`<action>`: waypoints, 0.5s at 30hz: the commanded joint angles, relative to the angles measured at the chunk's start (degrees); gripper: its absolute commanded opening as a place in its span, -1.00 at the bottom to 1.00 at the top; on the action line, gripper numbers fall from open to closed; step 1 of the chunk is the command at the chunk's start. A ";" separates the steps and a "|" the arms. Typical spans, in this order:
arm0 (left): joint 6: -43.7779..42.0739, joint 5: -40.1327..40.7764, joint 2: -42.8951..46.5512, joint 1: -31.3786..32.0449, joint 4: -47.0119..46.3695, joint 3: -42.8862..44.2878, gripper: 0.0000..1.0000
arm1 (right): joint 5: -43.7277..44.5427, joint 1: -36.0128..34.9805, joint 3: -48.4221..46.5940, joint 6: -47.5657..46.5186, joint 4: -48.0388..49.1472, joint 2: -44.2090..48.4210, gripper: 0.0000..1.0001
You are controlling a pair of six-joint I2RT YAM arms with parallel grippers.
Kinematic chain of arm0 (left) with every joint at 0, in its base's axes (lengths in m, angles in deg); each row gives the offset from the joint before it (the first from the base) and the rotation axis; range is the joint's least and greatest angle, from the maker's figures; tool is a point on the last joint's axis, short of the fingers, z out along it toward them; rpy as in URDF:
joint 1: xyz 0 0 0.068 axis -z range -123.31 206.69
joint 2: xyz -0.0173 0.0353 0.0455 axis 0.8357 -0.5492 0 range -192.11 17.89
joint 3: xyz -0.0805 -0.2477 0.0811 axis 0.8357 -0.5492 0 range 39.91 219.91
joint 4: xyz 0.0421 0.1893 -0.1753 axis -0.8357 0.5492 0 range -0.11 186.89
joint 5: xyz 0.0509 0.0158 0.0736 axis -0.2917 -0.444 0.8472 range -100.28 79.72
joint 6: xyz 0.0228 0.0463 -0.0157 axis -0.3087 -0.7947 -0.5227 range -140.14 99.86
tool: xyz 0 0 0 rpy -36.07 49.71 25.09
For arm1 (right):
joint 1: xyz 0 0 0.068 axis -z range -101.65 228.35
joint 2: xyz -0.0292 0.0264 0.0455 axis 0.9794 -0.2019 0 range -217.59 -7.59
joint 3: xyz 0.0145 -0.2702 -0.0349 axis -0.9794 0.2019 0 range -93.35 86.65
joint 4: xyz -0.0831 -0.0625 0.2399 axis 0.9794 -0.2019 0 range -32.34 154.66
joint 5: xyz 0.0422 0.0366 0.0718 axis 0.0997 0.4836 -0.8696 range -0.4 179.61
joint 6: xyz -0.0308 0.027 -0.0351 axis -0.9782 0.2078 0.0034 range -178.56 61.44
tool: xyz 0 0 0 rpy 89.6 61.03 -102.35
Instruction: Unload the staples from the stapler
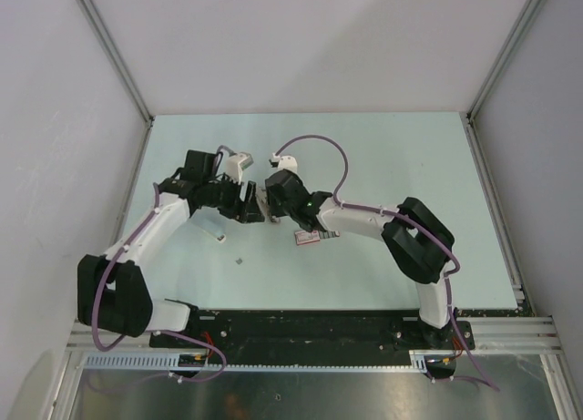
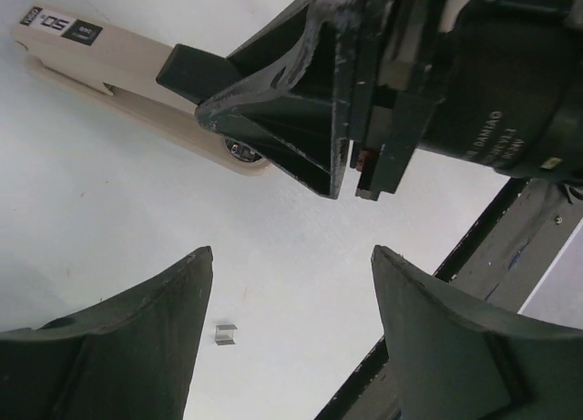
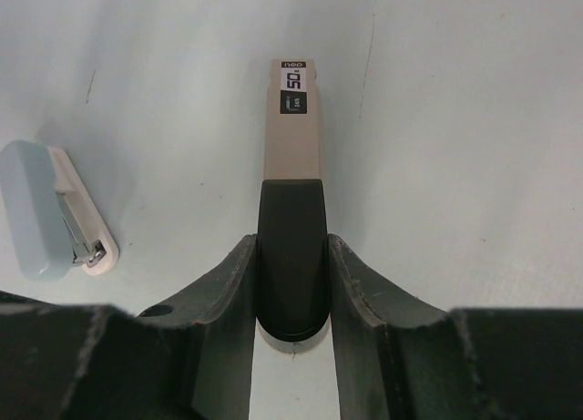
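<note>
The small flat pink-red and white box point(image 1: 305, 238) lies on the table, partly under my right forearm. It is out of both wrist views. My right gripper point(image 1: 271, 199) point(image 3: 291, 242) is shut on the black end point(image 3: 291, 256) of a long beige tool point(image 3: 290, 138) with a "50" label, which it holds up off the table. My left gripper point(image 1: 247, 214) point(image 2: 291, 253) is open and empty, close beside the right one. It sees the right gripper's fingers point(image 2: 301, 119) and the beige tool point(image 2: 118, 74) above it.
A pale grey-blue bar point(image 3: 36, 210) with a beige underside and a metal tip lies left of the beige tool; it also shows in the top view point(image 1: 239, 162). A tiny metal staple piece point(image 2: 225, 333) point(image 1: 239, 261) lies on the table. The black base rail point(image 1: 319, 324) runs along the near edge.
</note>
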 commanded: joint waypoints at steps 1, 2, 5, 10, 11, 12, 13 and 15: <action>2.26 -2.21 4.96 -1.20 -1.24 2.35 0.50 | 1.09 -0.43 -0.92 -1.38 -0.16 -0.13 -1.00; 2.47 -2.31 5.71 -1.55 -1.23 2.36 0.51 | 0.81 -0.42 -1.55 -1.47 -1.43 -0.40 -1.00; 2.84 -2.63 8.20 -2.61 -1.01 2.27 0.51 | -1.02 -0.36 -3.90 -1.94 -6.30 -1.89 -1.00; 2.57 -2.22 12.92 -3.58 -0.12 1.10 0.52 | -3.80 -0.82 -5.99 -2.36 -11.83 -3.82 -0.56; 2.50 -1.78 13.99 -3.62 -0.06 0.69 0.52 | -4.00 -0.92 -6.07 -2.36 -12.28 -3.96 -0.47; 2.42 -1.47 14.97 -3.64 0.01 0.39 0.52 | -4.10 -1.06 -6.15 -2.36 -12.50 -4.03 -0.39; 2.33 -1.28 15.77 -3.69 0.09 0.11 0.53 | -4.20 -1.17 -6.24 -2.32 -12.66 -4.11 -0.33; 2.27 -1.02 17.04 -3.73 0.33 -0.27 0.53 | -4.14 -1.32 -6.87 -2.22 -13.21 -4.43 -0.25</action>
